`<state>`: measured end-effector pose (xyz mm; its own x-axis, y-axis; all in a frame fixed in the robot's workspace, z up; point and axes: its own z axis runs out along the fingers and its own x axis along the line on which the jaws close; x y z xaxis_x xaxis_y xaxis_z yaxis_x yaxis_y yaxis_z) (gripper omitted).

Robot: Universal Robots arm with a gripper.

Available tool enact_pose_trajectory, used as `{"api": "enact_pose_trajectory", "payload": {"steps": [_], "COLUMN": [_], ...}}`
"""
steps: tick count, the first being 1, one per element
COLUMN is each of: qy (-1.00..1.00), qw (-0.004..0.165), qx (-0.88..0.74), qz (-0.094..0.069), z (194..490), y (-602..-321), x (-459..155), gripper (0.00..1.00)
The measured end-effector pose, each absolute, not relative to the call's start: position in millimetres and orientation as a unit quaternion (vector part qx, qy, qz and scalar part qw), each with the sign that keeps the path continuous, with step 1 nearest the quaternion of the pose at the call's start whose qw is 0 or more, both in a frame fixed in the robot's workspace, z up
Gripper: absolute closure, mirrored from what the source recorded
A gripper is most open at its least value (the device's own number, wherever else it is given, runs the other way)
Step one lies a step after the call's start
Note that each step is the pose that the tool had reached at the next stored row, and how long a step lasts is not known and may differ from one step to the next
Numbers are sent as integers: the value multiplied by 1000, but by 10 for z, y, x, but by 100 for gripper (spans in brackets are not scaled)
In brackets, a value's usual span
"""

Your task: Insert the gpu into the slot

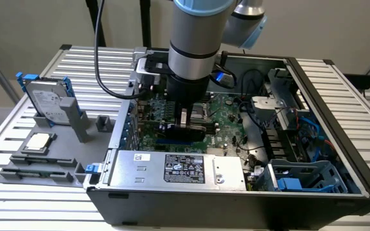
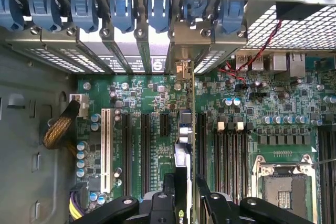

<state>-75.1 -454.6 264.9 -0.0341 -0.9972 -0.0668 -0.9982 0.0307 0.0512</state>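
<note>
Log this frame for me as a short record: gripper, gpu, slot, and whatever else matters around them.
gripper: closed on the gpu, lowered into the computer case
gpu: upright, edge-on, running across the green motherboard
slot: blue strip at the card's foot; how far the card is seated cannot be told
power supply: silver box along the case's near wall
hard drive: outside the case, at the exterior view's left
</note>
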Motion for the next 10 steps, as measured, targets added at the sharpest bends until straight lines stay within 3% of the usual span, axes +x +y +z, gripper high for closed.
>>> {"api": "enact_pose_trajectory", "payload": {"steps": [10], "qy": [717], "qw": [6], "qx": [-696], "qz": [42], "z": [2620], "y": [-4546], "x": [-763], "gripper": [74]}}
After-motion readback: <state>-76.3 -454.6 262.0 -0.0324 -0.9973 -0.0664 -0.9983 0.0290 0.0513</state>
